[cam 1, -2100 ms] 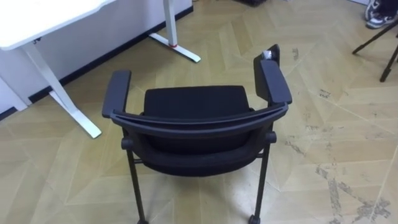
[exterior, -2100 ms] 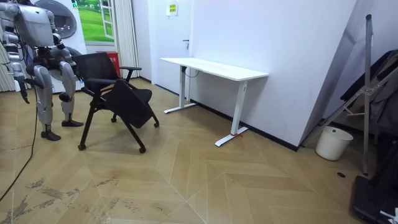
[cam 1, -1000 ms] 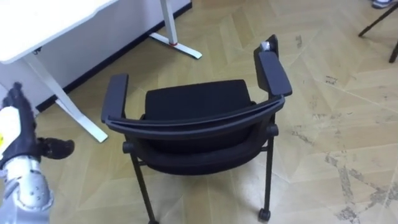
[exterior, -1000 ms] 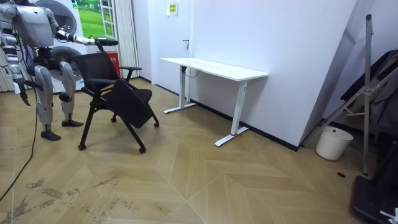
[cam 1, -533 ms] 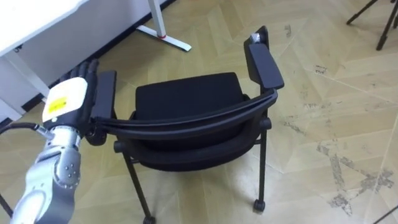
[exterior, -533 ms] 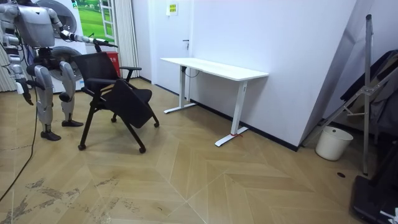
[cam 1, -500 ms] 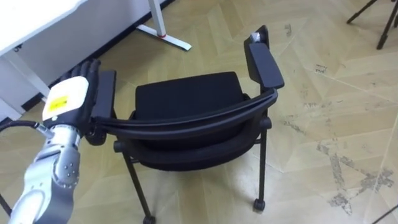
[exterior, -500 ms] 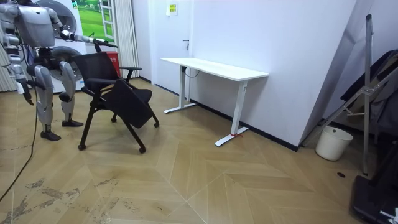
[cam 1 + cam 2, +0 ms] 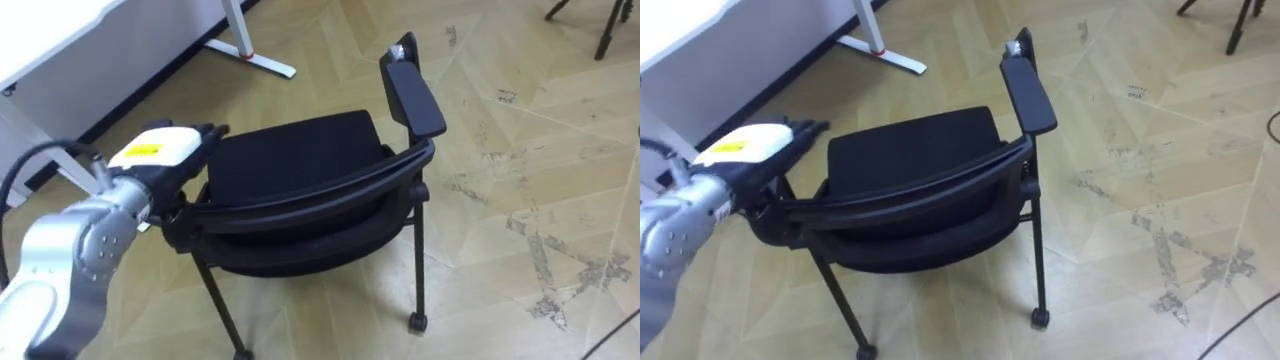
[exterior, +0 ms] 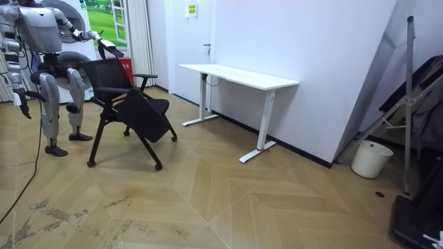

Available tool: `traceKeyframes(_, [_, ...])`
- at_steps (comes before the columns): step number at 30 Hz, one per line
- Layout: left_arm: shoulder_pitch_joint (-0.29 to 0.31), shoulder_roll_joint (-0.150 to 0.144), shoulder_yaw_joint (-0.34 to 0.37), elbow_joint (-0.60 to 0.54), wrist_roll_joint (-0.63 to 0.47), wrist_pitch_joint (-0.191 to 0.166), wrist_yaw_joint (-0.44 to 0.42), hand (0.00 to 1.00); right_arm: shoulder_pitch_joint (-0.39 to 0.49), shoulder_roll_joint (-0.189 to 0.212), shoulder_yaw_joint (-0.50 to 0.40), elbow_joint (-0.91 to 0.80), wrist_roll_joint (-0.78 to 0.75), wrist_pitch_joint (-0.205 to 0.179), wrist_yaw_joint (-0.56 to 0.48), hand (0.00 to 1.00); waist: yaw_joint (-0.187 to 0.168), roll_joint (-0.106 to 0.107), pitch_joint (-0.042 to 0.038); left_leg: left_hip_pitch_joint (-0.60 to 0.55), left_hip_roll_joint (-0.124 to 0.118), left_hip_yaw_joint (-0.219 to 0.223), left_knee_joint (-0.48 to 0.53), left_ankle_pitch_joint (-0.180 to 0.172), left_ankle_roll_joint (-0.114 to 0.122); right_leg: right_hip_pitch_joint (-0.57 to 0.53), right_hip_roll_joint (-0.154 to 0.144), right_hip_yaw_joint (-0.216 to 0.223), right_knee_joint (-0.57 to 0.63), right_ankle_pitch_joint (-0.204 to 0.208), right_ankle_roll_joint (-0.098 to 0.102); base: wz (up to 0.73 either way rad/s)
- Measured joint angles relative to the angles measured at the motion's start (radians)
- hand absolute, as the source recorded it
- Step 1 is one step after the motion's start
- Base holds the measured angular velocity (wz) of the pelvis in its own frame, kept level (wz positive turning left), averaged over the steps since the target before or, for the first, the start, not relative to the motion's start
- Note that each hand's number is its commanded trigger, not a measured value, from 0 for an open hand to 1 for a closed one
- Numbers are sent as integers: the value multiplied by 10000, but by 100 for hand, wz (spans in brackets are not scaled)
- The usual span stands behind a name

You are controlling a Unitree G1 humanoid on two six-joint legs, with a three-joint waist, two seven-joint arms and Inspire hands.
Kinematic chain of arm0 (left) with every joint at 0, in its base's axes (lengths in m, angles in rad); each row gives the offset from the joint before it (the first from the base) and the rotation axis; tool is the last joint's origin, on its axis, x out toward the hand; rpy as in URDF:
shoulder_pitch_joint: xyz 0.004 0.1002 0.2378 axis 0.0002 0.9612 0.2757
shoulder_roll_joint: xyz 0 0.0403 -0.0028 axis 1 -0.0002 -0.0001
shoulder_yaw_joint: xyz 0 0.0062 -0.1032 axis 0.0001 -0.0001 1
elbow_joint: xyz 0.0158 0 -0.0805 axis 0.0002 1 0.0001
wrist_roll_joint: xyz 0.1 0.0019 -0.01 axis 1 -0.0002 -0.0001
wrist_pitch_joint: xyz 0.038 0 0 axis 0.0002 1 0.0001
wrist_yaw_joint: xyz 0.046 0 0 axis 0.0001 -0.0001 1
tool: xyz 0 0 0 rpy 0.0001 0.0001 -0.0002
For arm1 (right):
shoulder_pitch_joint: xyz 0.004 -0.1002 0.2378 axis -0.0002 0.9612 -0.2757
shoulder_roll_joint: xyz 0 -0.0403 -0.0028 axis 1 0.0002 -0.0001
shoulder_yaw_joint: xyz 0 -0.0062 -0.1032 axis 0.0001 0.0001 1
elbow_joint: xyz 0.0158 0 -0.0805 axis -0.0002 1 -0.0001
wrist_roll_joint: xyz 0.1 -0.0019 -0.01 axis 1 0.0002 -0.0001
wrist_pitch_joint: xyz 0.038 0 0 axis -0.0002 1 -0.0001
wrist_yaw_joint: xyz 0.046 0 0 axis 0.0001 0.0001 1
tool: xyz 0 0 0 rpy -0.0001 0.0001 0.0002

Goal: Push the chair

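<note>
No hand on the chair yet: the left hand (image 9: 160, 152) sits closest, held in the air above the black chair (image 9: 300, 160) at its left back corner, fingers (image 9: 205, 132) stretched out straight, not curled round anything as far as I can see. Chair's curved backrest (image 9: 310, 192) is right below the head, seat beyond it, right armrest (image 9: 415, 98) sticking out free. Past that, wooden floor (image 9: 520, 150) and the white desk (image 9: 50, 45) up at the left, chair standing apart from it. Room view has the robot standing behind the chair, right hand (image 10: 17, 98) hanging at its side, can't tell if it's open or closed.
</note>
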Motion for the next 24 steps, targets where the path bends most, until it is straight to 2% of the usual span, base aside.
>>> traceKeyframes(2, [-129,151,0,-121,-318,217,-507,0,-10,-37,-12,-19,3,19,-1,0,-28,66,-23,-1,-1,-1,0,0,0,-10,0,12,5,-1,1,-2])
traceKeyframes(4, [-141,443,0,-697,-867,497,-1227,0,-23,-75,-12,-73,7,41,6,0,-20,89,-34,3,7,0,2,0,0,-79,4,36,7,-1,1,-8])
traceKeyframes(6, [-146,451,-24,-1016,-1185,709,-1728,0,-40,-119,-7,-158,25,143,21,0,-41,73,-22,6,6,-13,0,0,0,-60,-2,27,23,0,1,3])
traceKeyframes(10, [-163,578,-539,-1115,-1463,1088,-2812,0,-173,-155,15,-150,25,264,263,0,-160,65,-17,7,-4,-78,-2,0,0,-16,-9,4,31,0,1,3])
traceKeyframes(13, [-165,719,-835,-1092,-1743,1141,-3354,0,-192,-182,315,-151,27,422,352,0,-181,25,11,8,-2,-78,1,0,0,5,-9,-20,32,0,1,0])
traceKeyframes(18, [-207,783,-958,-1088,-1742,1164,-3617,0,-201,-181,484,-143,25,440,337,0,-164,-12,39,10,-8,-78,2,-1,0,2,-13,-5,32,0,1,0])
traceKeyframes(24, [-207,789,-947,-1065,-1744,1363,-3631,0,-113,-182,458,-153,23,447,321,0,-173,-14,44,10,1,-68,24,0,0,-6,-5,26,27,0,1,0])
